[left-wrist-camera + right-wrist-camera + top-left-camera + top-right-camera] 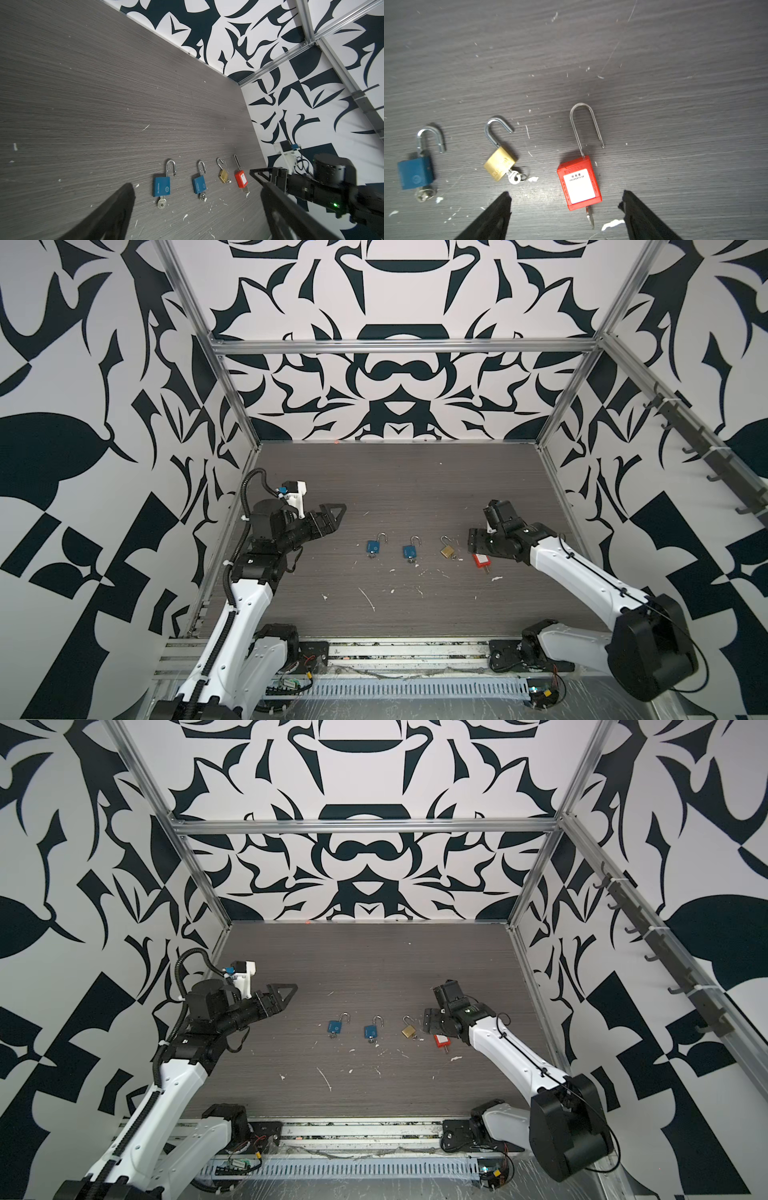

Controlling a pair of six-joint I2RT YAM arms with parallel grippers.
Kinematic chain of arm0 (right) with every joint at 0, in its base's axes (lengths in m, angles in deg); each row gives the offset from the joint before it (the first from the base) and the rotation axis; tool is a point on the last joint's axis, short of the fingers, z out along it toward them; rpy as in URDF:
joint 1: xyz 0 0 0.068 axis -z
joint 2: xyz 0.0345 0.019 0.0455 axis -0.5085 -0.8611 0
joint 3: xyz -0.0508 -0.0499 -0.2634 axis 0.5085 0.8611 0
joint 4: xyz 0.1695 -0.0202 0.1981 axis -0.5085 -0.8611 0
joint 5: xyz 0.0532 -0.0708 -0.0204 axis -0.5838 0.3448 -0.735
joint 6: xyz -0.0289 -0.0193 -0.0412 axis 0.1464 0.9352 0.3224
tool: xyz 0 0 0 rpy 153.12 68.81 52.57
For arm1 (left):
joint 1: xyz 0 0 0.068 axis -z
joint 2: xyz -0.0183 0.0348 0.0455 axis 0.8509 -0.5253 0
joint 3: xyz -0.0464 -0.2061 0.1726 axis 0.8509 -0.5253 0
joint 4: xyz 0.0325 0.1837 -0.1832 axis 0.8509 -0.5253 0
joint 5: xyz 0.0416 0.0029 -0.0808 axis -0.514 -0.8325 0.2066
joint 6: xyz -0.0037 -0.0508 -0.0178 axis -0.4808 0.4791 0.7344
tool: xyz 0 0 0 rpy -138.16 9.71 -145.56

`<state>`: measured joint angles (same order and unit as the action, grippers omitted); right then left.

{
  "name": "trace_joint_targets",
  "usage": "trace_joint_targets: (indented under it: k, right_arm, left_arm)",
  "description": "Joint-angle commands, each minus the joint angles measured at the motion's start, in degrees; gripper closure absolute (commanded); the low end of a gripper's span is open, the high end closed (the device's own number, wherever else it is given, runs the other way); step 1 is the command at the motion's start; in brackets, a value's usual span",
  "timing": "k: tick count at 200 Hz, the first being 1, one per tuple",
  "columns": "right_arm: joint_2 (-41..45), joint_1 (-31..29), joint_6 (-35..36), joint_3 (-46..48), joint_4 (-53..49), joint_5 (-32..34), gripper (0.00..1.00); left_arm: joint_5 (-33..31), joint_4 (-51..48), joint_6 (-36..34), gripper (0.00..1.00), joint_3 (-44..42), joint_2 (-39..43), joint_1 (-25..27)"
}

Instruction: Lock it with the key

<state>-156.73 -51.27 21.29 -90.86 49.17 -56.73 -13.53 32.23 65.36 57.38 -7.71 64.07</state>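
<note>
Soft, even light from above filled both top views, bright on the patterned walls (83,364) and flat and matte on the desk (395,489). The frame rails (403,346) stayed straight out to the picture edges. The right wrist view was dimmer and softer. There the red padlock (579,182) threw a short dark shadow, the blue padlock (415,172) near the edge was blurred, and the fingers (494,218) of the right hand (566,195) were unfocused black shapes.
</note>
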Motion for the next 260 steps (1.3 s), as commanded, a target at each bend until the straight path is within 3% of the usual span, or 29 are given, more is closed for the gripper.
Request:
trace_joint_targets:
  k: [1, 47, 97, 140, 163, 260]
  right_arm:
    - [-1.7, 0.1, -1.6, 1.2, 2.4, -1.0, 0.16]
    - [-6.2, 0.1, -3.0, 1.7, 3.6, -1.7, 0.31]
    - [-8.1, 0.3, -2.2, 1.2, 2.5, 1.2, 0.32]
    - [-10.2, 0.3, -2.7, 1.0, 3.4, -0.3, 0.36]
    - [-10.4, 0.3, -3.1, 1.1, 3.5, -1.0, 0.53]
    - [-12.5, -0.1, -4.2, 1.9, 4.0, -1.3, 0.5]
  left_arm:
    - [3.2, 0.1, 1.2, 0.02, -1.5, -0.3, 0.1]
    - [3.2, 1.3, 1.9, 0.03, -3.6, -0.7, 0.1]
    - [3.7, 1.3, 2.0, 0.02, -4.4, -1.7, 0.2]
    - [3.5, 1.6, 2.3, 0.02, -4.6, -2.0, 0.2]
    - [4.0, 2.5, 2.7, 0.02, -4.7, -2.6, 0.3]
    - [4.5, 4.0, 4.1, 0.02, -6.3, -2.0, 1.2]
